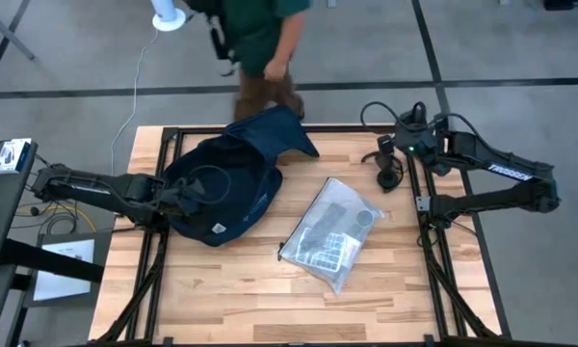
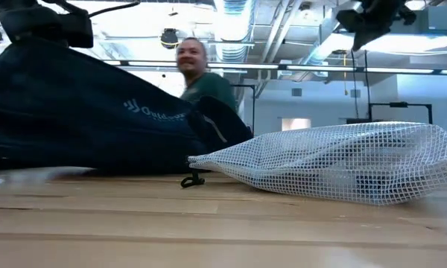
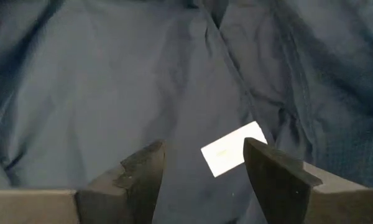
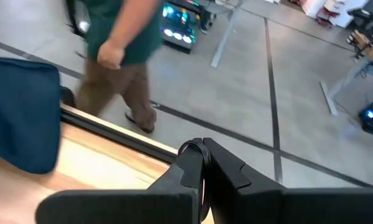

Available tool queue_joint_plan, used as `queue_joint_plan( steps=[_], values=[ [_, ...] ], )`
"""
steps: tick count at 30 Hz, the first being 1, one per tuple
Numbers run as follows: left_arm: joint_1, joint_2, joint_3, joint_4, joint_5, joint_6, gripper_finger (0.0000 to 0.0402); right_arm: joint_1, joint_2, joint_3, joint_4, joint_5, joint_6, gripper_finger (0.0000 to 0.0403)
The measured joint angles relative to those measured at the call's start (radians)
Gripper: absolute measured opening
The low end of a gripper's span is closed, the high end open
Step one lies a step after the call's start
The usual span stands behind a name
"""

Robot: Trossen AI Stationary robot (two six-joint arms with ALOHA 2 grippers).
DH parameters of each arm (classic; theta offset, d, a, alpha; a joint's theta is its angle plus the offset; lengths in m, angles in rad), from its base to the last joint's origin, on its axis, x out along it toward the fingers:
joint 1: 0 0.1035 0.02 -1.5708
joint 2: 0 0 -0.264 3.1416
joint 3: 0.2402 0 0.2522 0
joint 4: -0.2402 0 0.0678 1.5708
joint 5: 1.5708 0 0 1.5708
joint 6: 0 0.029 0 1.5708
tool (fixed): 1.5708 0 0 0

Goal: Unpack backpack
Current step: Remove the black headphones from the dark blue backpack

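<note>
Backpack: the backpack (image 1: 222, 188) lies slumped in the upper left part of the high view, on the wooden table (image 1: 231, 299), its flap thrown toward the far edge where a person (image 1: 260, 39) in a green top is walking past.

Pouch: a clear mesh pouch (image 1: 332, 231) with dark items inside lies right of centre in the high view, just beside the bag but not touching it as far as I can see.

Left gripper: the left gripper (image 3: 202, 171) is down in the bag's dark folds, jaws standing apart with nothing between them; a small white label (image 3: 233, 148) on the lining sits just ahead of the fingers.

Right gripper: the right gripper (image 4: 202, 165) waits at the upper right of the high view, raised near the table's far edge, jaws closed on the thin black band of a pair of headphones.

How the bag will handle: I'd judge it soft, limp and light. The fabric creases and sags everywhere, so it will bunch and slide rather than hold a shape, and a pinch will likely lift only one layer.

Where to take hold: probably the rim of the opening or a thick seam, with one arm holding the mouth open while the other reaches in.

Risk: dragging the whole bag across the wood instead of opening it.
</note>
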Motion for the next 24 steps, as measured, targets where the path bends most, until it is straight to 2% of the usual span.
queue_joint_plan(
  steps=[9, 19, 24],
  values=[
    [0.0, 0.008, 0.001, 0.025, -0.003, -0.024, 0.0207, -0.045, 0.0, -0.076, 0.056, -0.05, 0.02, 0.0],
    [0.0, 0.007, 0.001, 0.026, -0.005, -0.035, 0.0207, -0.096, 0.0, -0.158, 0.053, -0.055, 0.015, 0.0],
    [0.0, 0.007, 0.001, 0.026, -0.005, -0.043, 0.0207, -0.096, 0.001, -0.168, 0.053, -0.054, 0.01, 0.0023]
  ],
)
